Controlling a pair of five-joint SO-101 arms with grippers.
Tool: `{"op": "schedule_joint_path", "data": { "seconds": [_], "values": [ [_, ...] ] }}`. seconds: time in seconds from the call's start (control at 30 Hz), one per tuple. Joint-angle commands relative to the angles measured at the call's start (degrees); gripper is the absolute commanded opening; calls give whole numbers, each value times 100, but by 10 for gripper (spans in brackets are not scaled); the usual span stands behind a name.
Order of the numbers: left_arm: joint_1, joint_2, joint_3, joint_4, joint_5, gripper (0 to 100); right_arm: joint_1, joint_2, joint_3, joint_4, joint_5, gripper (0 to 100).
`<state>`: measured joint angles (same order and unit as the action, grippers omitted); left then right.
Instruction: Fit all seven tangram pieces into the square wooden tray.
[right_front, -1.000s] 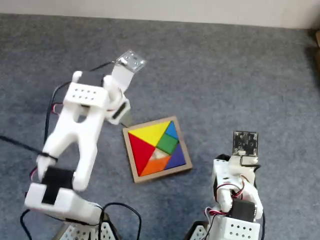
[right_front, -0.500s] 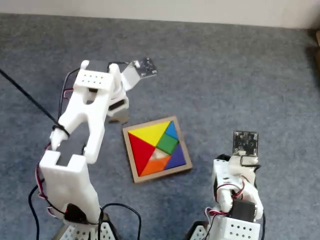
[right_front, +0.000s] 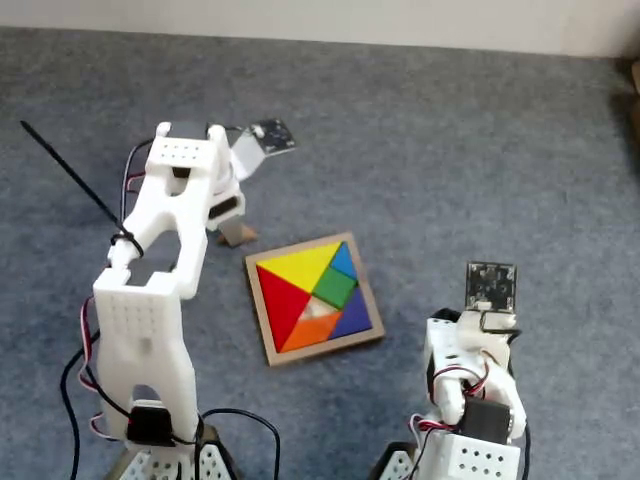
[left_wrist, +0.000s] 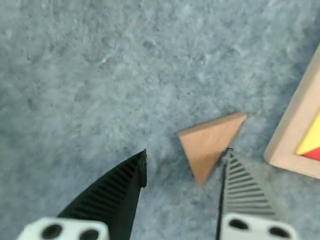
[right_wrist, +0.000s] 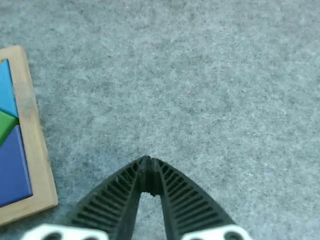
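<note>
Spread open, the left end effector (left_wrist: 185, 152) straddles the small tan wooden triangle (left_wrist: 210, 145), probably light and rigid; pinch across its edges.

The grey carpeted tabletop (right_front: 450, 150) carries two things. A small plain wooden triangle (left_wrist: 207, 145) lies flat between the spread fingers of the left gripper (left_wrist: 185, 151), close against one fingertip. The square wooden tray (right_front: 258, 300) lies just past that finger, and off to one side of the right gripper (right_wrist: 149, 160).

Matt wooden tray (right_front: 257, 305), bare wood triangle (left_wrist: 210, 140), rough grey carpet (right_front: 450, 150)
</note>
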<state>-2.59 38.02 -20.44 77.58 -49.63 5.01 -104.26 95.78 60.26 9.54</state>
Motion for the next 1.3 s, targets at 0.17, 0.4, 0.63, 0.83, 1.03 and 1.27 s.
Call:
{"op": "schedule_joint_path", "data": {
  "seconds": [0.17,0.4,0.63,0.83,1.03,1.27],
  "values": [
    [101,-40,-268,0,-70,217,66,-40,813,-92,-26,5],
    [312,-40,-233,0,-70,217,66,-40,813,-92,-26,5],
    [541,-31,-207,0,-70,217,66,-40,813,-92,-26,5],
    [435,127,-180,0,-70,214,66,-40,813,-92,-26,5],
    [215,690,-558,-9,-79,213,66,-40,813,-92,-26,5],
    [268,875,-629,44,-70,120,66,-40,813,-92,-26,5]
  ]
}}
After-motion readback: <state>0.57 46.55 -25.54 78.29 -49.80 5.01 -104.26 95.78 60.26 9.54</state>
